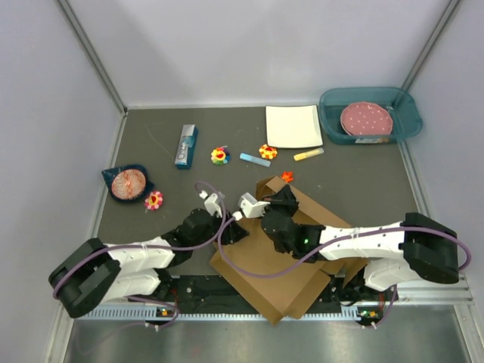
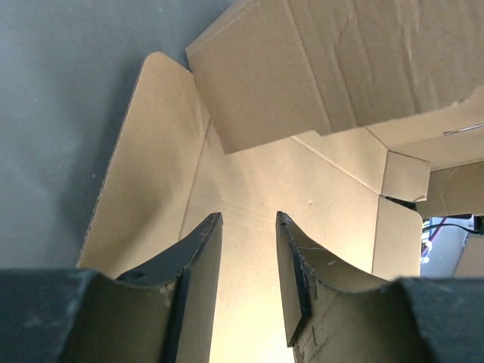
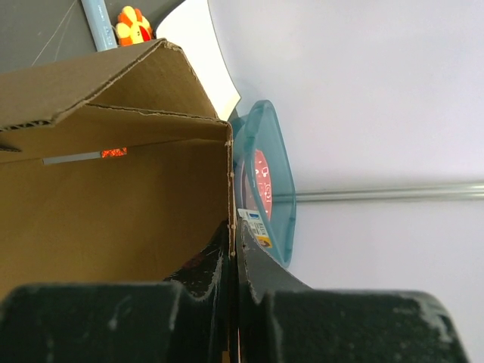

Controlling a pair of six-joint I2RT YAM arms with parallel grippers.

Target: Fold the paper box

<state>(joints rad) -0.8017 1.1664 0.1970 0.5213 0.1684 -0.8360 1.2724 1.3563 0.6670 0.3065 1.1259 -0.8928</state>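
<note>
Whole setup sits inside a little booth. The table (image 1: 363, 162) is dark grey and matte, a bit scuffed. It's boxed in on three sides by plain pale panels with a faint lilac tint: left wall (image 1: 38, 113), far wall (image 1: 257, 45) and right wall (image 1: 457, 106). Silver metal rails (image 1: 92, 54) run up the two far corners where the panels meet, and lighter strips follow the table's side edges. Along the near edge there's a brushed metal ledge (image 1: 227, 348). Light is soft and even, with only faint shadows. From the right wrist view, a horizontal metal bar (image 3: 393, 192) crosses the wall.
</note>
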